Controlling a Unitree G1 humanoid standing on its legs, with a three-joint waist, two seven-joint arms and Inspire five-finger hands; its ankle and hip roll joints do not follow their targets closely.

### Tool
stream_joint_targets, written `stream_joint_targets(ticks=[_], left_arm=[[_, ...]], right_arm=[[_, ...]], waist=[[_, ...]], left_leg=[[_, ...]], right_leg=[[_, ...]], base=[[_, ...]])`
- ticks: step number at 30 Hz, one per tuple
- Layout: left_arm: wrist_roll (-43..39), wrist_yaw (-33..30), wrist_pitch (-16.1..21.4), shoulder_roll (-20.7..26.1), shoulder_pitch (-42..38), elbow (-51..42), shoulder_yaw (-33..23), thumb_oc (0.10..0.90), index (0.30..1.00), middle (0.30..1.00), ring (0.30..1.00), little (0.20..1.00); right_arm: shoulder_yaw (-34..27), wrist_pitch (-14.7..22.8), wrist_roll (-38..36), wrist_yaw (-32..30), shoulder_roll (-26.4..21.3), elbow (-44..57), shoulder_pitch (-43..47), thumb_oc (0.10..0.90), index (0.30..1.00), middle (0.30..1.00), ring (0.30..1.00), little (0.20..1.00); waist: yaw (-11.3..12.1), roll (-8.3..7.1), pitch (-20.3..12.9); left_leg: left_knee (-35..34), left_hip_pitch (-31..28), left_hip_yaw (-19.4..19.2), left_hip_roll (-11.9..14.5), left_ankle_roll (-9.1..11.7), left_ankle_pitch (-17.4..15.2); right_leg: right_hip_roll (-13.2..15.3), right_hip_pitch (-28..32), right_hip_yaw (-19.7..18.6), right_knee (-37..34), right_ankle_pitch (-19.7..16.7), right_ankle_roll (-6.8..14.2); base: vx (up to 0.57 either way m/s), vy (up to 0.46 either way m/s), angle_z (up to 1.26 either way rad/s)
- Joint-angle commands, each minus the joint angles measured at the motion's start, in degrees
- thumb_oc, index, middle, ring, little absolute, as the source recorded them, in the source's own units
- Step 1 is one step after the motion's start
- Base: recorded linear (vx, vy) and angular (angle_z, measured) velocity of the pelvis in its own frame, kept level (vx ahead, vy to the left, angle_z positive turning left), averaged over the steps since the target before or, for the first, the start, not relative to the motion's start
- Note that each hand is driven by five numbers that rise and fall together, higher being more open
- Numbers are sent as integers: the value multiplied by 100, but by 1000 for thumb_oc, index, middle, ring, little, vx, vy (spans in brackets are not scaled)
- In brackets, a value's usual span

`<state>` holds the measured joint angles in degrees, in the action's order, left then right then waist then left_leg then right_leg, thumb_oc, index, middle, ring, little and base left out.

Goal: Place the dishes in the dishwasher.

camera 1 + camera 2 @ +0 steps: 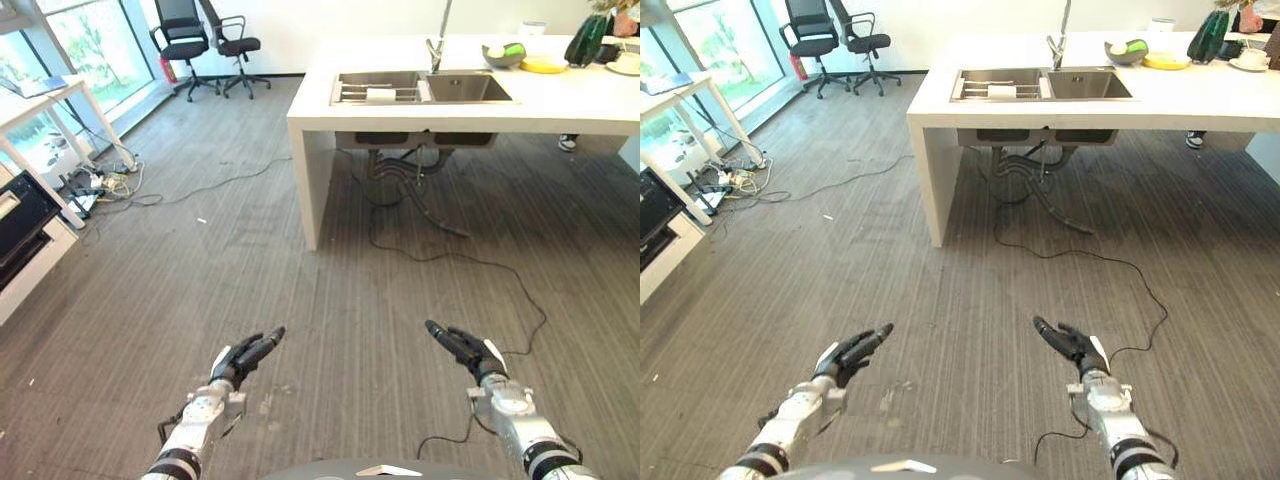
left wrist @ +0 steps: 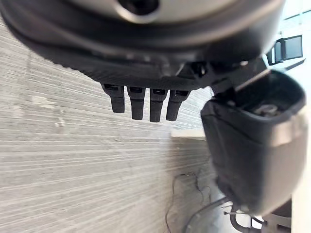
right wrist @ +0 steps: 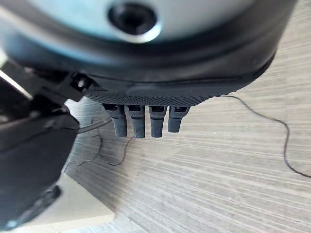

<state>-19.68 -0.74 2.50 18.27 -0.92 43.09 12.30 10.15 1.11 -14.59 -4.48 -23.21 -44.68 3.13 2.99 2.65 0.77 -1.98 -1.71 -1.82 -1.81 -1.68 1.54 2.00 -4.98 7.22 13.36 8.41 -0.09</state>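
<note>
Grey floor is lying open around the left hand and right hand, both hovering straight-fingered, empty; counter with sink standing well ahead.

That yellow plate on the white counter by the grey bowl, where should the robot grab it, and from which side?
The flat yellow plate lies level on the white counter, so only its rim offers a pinch; the grey bowl crowds its left, a dark green vase its right. Probably take the near rim, coming from the counter's front.
</note>
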Motion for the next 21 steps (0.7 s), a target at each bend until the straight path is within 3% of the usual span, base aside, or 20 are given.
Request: stream_joint_targets(ticks=[1, 12, 21], left_arm=[[105, -35, 222, 198, -130, -202, -224, 800, 900, 900, 900, 900], [1259, -736, 411, 216, 94, -634, -520, 800, 900, 900, 900, 900], [1632, -877, 321, 91, -55, 458, -265, 800, 900, 900, 900, 900]], right_arm=[[111, 99, 442, -45, -172, 192, 104, 800, 900, 900, 900, 900], [-112, 363, 584, -434, 62, 511, -236, 800, 900, 900, 900, 900], [118, 373, 548, -458, 151, -290, -117, 800, 900, 900, 900, 900]], waist=[[44, -235, 172], [81, -306, 252], [58, -321, 350]], left_leg=[[-302, -290, 725, -40, 344, -440], [-302, -297, 773, -64, 313, -451], [-302, -225, 789, -89, 302, -417]], right_leg=[[187, 954, 67, -1836, -786, 829], [202, 971, 88, -1836, -779, 842], [218, 881, 89, -1836, -825, 861]], base=[[0, 0, 0], [-2, -1, 3], [-7, 3, -2]])
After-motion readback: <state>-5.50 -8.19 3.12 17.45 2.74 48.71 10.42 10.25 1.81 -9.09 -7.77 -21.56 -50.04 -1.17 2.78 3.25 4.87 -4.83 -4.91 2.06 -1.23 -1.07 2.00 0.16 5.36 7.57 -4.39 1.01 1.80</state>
